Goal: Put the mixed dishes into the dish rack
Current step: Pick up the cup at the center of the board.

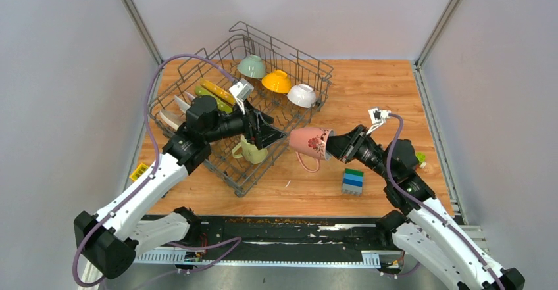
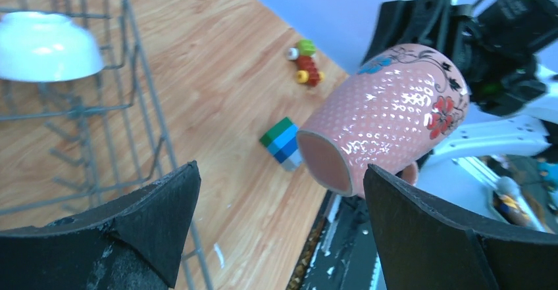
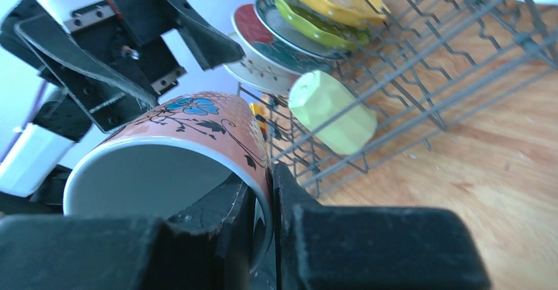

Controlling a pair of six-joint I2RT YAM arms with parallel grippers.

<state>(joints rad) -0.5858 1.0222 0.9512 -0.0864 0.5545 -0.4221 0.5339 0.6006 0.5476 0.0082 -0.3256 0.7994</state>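
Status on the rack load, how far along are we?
Done: plates, three bowls and a yellow mug sit in the dish rack. In hand: the right gripper pinches the pink mug by its rim, mid-air, facing the open left gripper. Left: racking that mug, the only dish seen outside the rack.

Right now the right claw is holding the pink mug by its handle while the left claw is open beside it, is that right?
Not quite. The right claw pinches the pink mug by its rim, one finger inside and one outside, as the right wrist view shows. The rest holds: the left claw is open beside it.
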